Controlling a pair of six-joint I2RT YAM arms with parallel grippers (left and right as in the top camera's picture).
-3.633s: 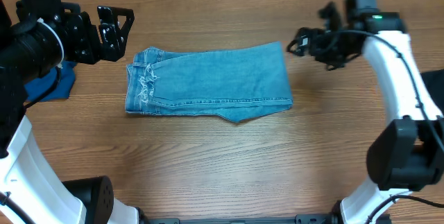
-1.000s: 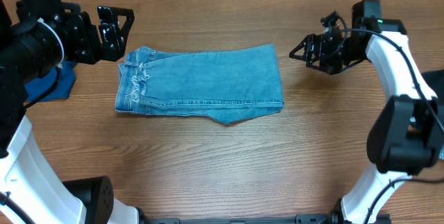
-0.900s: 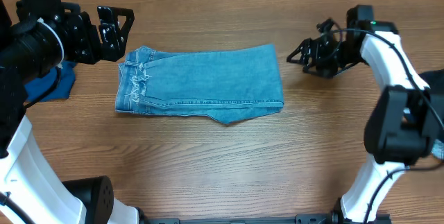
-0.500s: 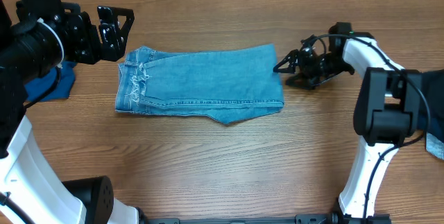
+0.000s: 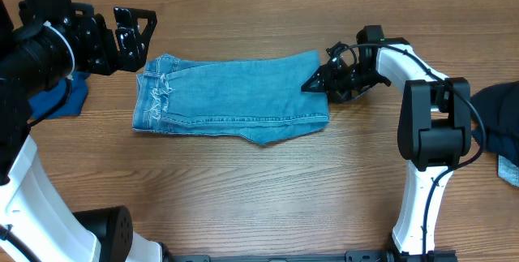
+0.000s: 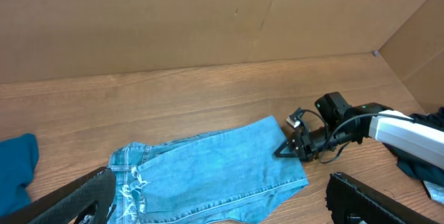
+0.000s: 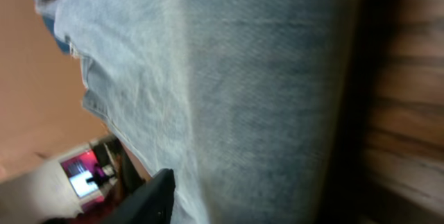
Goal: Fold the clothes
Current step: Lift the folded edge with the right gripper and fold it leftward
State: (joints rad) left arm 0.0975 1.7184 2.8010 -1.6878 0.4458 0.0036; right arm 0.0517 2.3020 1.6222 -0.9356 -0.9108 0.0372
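The pale-blue jeans (image 5: 235, 96) lie folded into a flat block mid-table, with the frayed hems at the left end. My right gripper (image 5: 312, 83) lies low at the block's upper right edge, its jaws narrowed onto the denim. In the right wrist view the jeans (image 7: 243, 78) fill the middle of the frame and one black finger (image 7: 152, 196) rests against them; the other finger is hidden. My left gripper (image 5: 134, 27) hangs open above the table off the jeans' upper left corner. In the left wrist view the jeans (image 6: 215, 172) lie below that gripper (image 6: 222, 203), which touches nothing.
A royal-blue garment (image 5: 61, 98) lies at the left table edge, partly under my left arm. A dark navy garment (image 5: 499, 104) sits at the far right edge. A cardboard wall (image 6: 208, 16) closes off the back of the table.
My right gripper swept left from the bare table onto the jeans' right edge and its jaws narrowed. Before that the jeans had slid slightly left. The left arm stayed still.
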